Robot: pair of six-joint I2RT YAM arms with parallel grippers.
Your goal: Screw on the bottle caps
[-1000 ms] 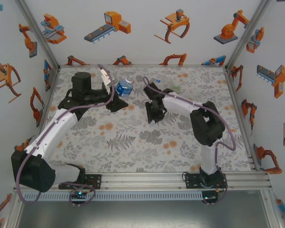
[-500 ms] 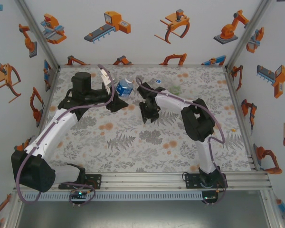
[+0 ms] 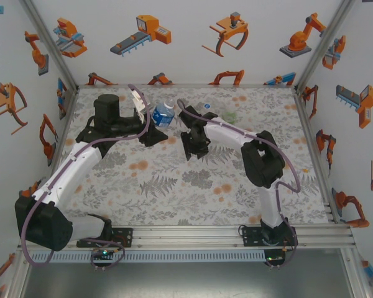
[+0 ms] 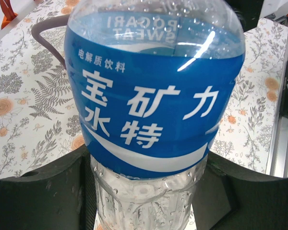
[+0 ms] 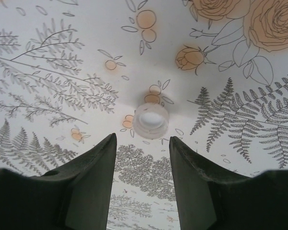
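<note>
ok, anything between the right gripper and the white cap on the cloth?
Nothing visible. The white cap sits alone on the tablecloth just ahead of the open right gripper, with only bare cloth between them. The left gripper holds the blue-label bottle, away from that gap.

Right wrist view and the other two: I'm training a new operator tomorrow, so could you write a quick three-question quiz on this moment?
1. True or false: the right gripper is shut on the white cap.
2. What stands between the fingers of the left gripper? A) a green-tinted bottle B) the blue-label bottle C) a blue cap
3. Fill in: the white cap lies on the ___.

Key: 1 false, its jaws stand open and the cap lies untouched just beyond the fingertips; 2 B; 3 table.
</note>
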